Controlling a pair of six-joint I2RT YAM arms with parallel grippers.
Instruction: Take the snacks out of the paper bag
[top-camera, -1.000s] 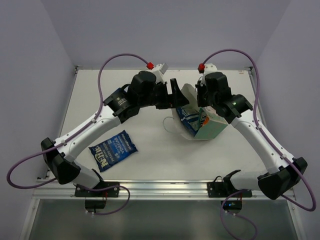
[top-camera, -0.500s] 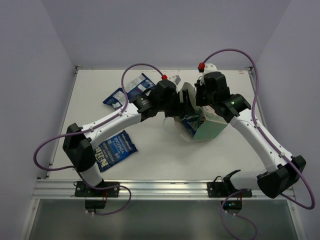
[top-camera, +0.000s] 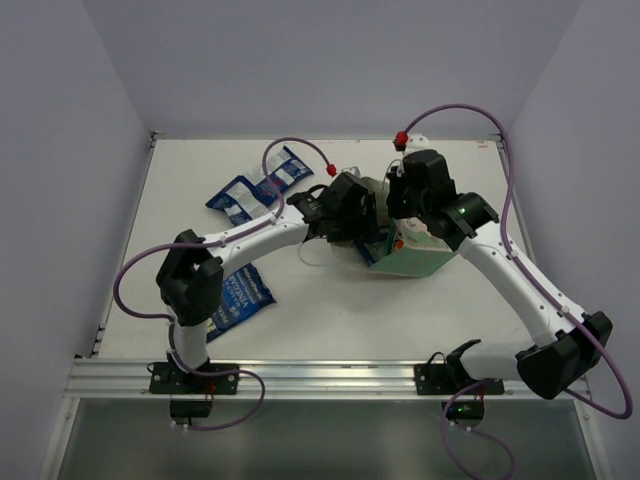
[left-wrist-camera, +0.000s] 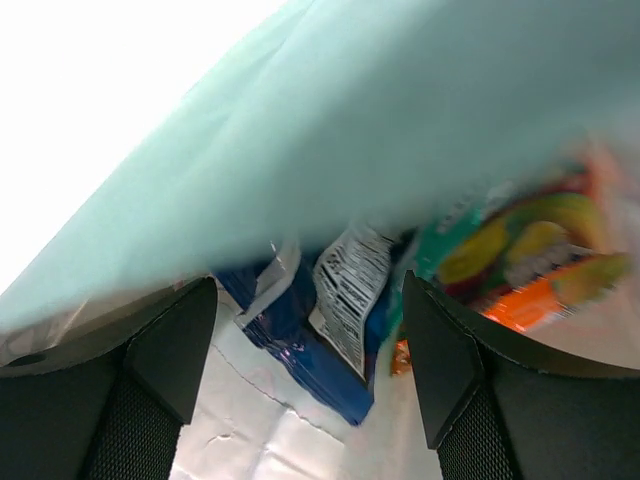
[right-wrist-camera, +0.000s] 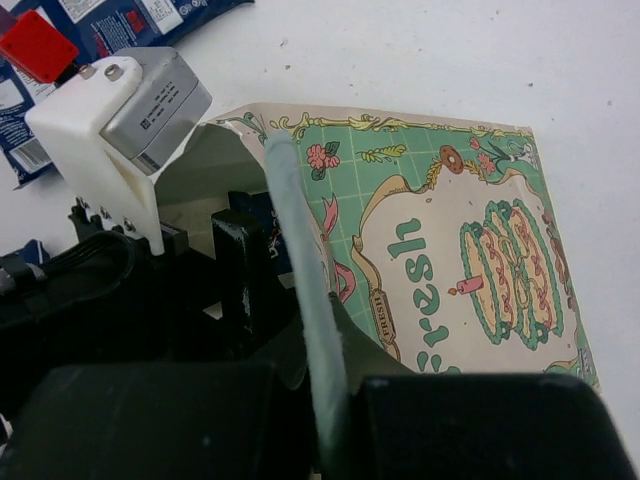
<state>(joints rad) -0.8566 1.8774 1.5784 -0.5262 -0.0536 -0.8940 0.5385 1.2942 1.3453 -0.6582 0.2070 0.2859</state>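
Left gripper (left-wrist-camera: 308, 305) is inside the mouth of the paper bag (top-camera: 415, 258); its jaws stand wide apart and hold nothing. Right gripper (right-wrist-camera: 322, 395) is pinched together on the bag's upper rim and holds the mouth lifted. The bag lies on its side on the table (top-camera: 330, 320), its mouth facing the left gripper.

Contents seen from the left wrist: a blue packet (left-wrist-camera: 335, 375) with a white barcode panel lies straight ahead between the fingers; a teal packet (left-wrist-camera: 520, 255), with orange showing beneath it, lies ahead toward the right-hand finger.

Judgement – the step in hand is seizing one packet inside the bag. To do it well: advance low until the blue packet's near edge sits between the pads; close on that packet alone; draw straight back out along the bag floor; the rim pinch must hold, or the bag may follow.

Clearances: the mint bag wall hangs just above the fingers, leaving little room upward; side clearance cannot be told. Behind the left gripper, outside the mouth, bare table offers a set-down area – two blue-and-white packets (top-camera: 255, 185) lie behind it to one side, and a dark navy packet (top-camera: 240, 293) is partly under the left arm.
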